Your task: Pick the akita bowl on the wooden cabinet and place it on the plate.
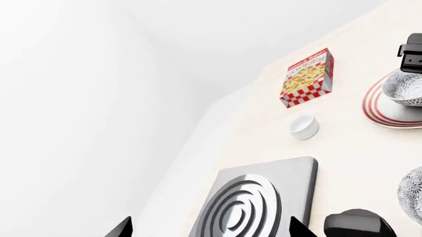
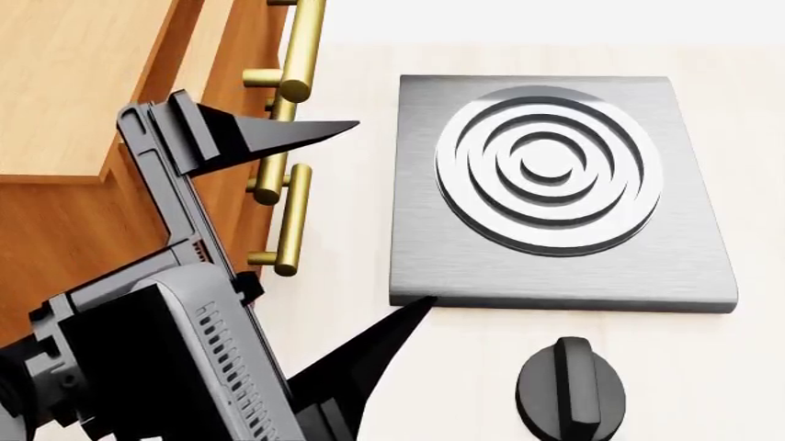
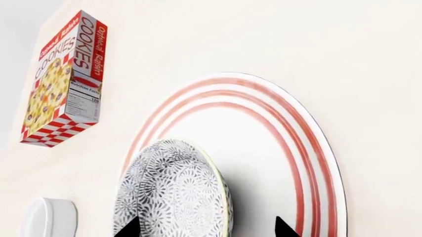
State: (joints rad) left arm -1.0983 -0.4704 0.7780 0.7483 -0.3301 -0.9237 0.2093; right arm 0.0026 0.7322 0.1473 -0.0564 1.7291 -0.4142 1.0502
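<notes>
The akita bowl (image 3: 173, 190) — grey-white with a dense floral pattern — sits on the plate (image 3: 290, 128), off-centre toward the side nearest the cookie box (image 3: 64, 79). Being round, it has no long axis; its mouth seems to face up off the plate, though the right wrist view makes this hard to judge. The right gripper (image 3: 205, 228) shows only two dark fingertips, spread apart, one against the bowl's wall. The left gripper (image 2: 368, 216) is splayed wide and holds nothing, in front of the wooden cabinet (image 2: 73, 92). The counter (image 2: 687, 367) is pale cream — it carries a steel stove plate (image 2: 558, 188), a black knob (image 2: 571, 390) and a small white cup (image 1: 304, 126). White walls lie behind.
</notes>
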